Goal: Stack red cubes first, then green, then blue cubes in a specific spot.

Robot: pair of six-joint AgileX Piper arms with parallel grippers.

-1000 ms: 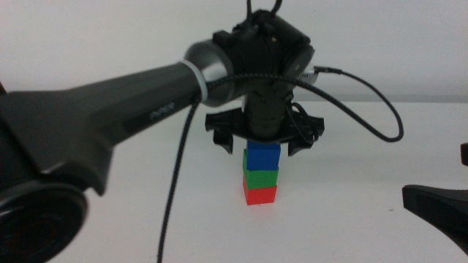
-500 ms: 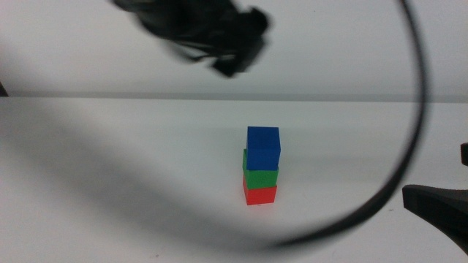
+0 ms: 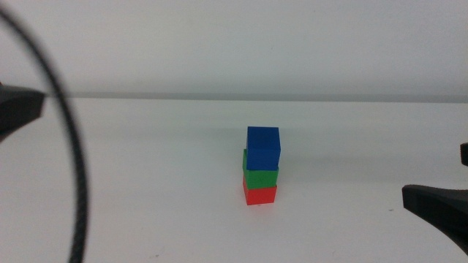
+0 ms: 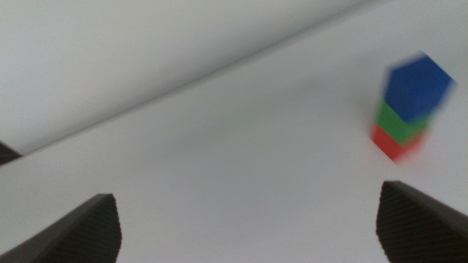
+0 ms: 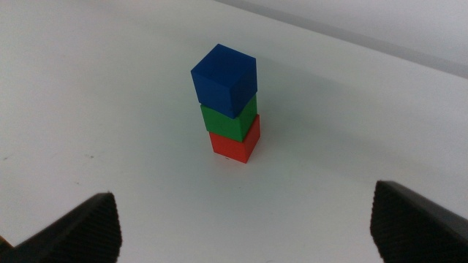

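Observation:
The blue cube [image 3: 263, 147] sits on the green cube [image 3: 260, 178], which sits on the red cube [image 3: 260, 194], as one stack on the white tabletop. The blue cube is turned slightly and overhangs a little. The stack also shows in the left wrist view, blurred, with blue [image 4: 417, 86], green [image 4: 401, 120] and red [image 4: 391, 145], and in the right wrist view with blue [image 5: 224, 79], green [image 5: 231, 121] and red [image 5: 235, 145]. My left gripper [image 4: 248, 219] is open, empty and far from the stack. My right gripper [image 5: 245, 219] is open and empty, facing the stack from a distance.
A dark part of the left arm [image 3: 16, 111] and its black cable [image 3: 73, 175] show at the left edge of the middle view. One dark jaw of the right gripper [image 3: 435, 208] lies at the lower right edge. A white wall stands behind the table.
The left arm has let go of the blue cube on top of the stack and drawn back up and to the left, out of the middle. The right arm has not moved.

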